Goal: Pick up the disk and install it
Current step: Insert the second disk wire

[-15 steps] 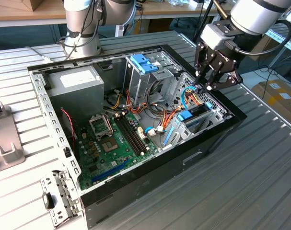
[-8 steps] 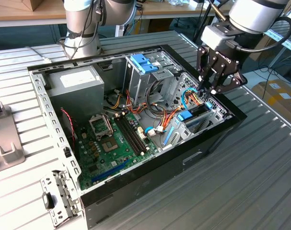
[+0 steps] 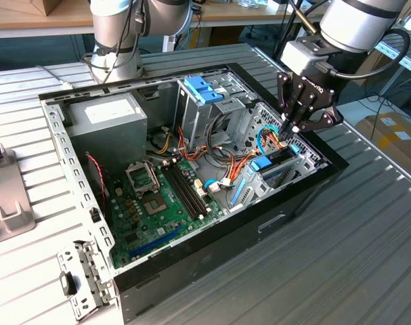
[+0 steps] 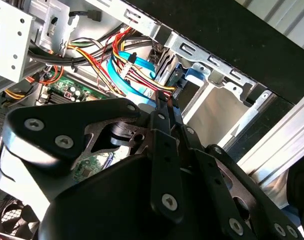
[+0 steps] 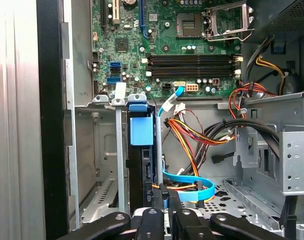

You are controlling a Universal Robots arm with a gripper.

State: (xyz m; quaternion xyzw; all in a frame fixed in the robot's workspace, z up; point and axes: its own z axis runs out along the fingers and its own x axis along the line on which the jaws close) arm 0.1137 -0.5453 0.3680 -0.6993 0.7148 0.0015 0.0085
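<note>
Gripper: the black linkage gripper [image 3: 293, 125] hangs low over the drive bay at the exterior view's right end of the open black desktop computer case [image 3: 212, 261].
Fingers: the fingers [image 5: 164, 197] look drawn close together, beside the disk at its cable end; their exact place is partly hidden, so I call that likely, not certain.
Disk: the flat dark metal hard drive with blue plastic side pieces [image 5: 141, 131] stands on edge in the silver sheet-metal drive bracket [image 5: 104, 150], just beside the case wall. In the exterior view it is the dark slab with a blue tab [image 3: 271, 162] under the gripper.
Progress: it seems well down into the bracket, though whether it is fully seated I cannot tell.
Neighbours: a light-blue flat data cable [image 5: 192, 182] and a bundle of red, yellow and black power wires [image 5: 192, 132] run close alongside; the green motherboard [image 3: 164, 203] lies beyond.
Handling: stiff, dense and fairly heavy for its size, with smooth metal faces that could slip; shock-sensitive.
Hold: best taken across the thin rigid edges, clear of the flexing blue plastic pieces and the connector end.
Worktop: ribbed grey metal worktop [image 3: 368, 257] carries the case.
</note>
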